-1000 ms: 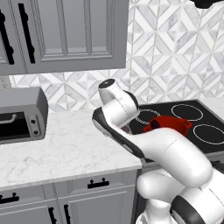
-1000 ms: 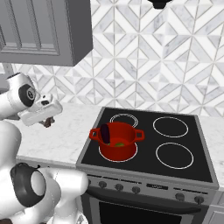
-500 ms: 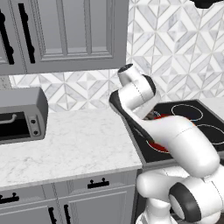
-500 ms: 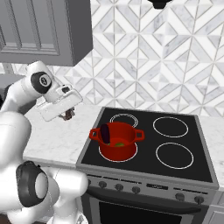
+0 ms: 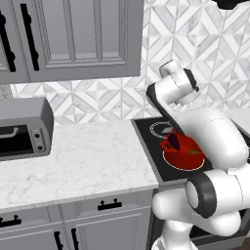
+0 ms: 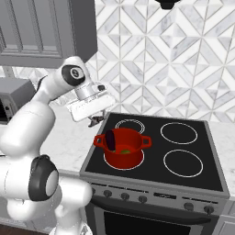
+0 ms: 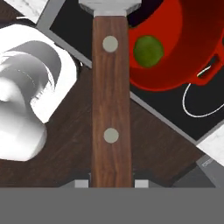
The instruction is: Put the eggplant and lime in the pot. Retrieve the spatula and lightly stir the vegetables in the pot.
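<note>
Gripper (image 6: pixel 97 120) clamped on spatula (image 7: pixel 111 94), wooden handle running toward 12 o'clock in hand view. Red pot (image 6: pixel 123 148) on stove's front-left burner, at gripper's 4 o'clock in right base view; eggplant (image 6: pixel 111 139) and lime (image 7: pixel 148 51) inside. Risks: spatula head clipping pot rim on descent, shoving pot; stirring too hard flicks lime out.

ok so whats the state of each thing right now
gripper: shut on the spatula
spatula: held by its wooden handle, above the stove
pot: upright on the stove, no lid
eggplant: in the pot, leaning on the rim
lime: in the pot
toaster oven: on the counter, door shut
</note>
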